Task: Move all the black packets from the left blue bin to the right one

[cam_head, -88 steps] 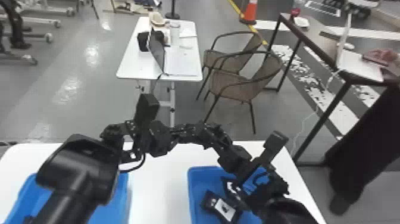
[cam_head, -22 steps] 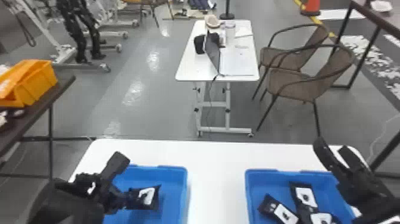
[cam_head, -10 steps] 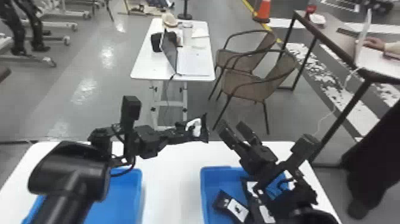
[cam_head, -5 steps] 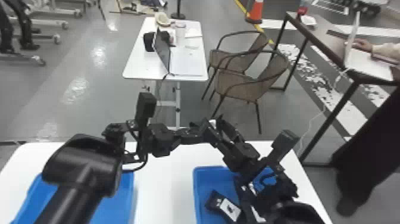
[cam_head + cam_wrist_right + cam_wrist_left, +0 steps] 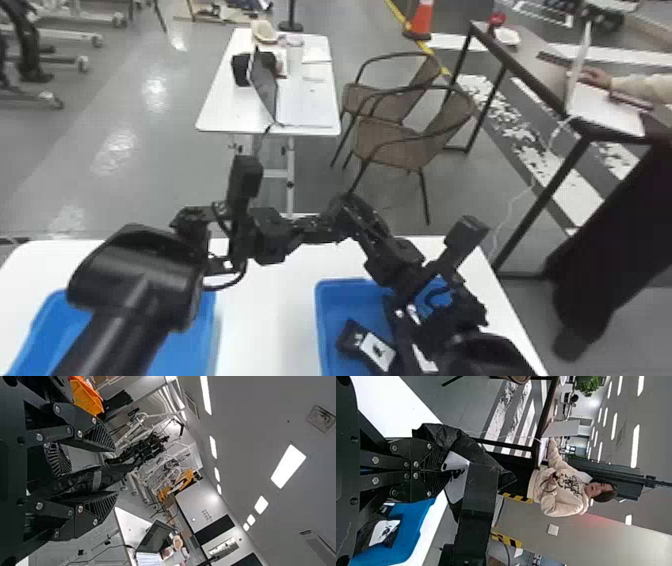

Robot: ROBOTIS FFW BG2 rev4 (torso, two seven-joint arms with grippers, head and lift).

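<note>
Above the table between the bins, my left gripper [image 5: 331, 224] and right gripper [image 5: 361, 215] meet in the head view. In the left wrist view my left gripper [image 5: 440, 471] is shut on a black packet [image 5: 457, 473] with a white label. In the right wrist view my right gripper [image 5: 115, 473] stands open, its fingers on either side of the black packet [image 5: 93, 479]. The right blue bin [image 5: 327, 300] holds black packets [image 5: 367, 345], partly covered by the right arm. The left arm hides much of the left blue bin [image 5: 192, 345].
Both bins stand on a white table [image 5: 270, 310]. Beyond its far edge are another white table [image 5: 215, 112] with a laptop, wicker chairs [image 5: 395, 142], and a dark table [image 5: 540, 75] at the right, where a person's hand rests by a laptop.
My right gripper has hardly moved and is still by the packet in my left gripper. The head view has shifted a little.
</note>
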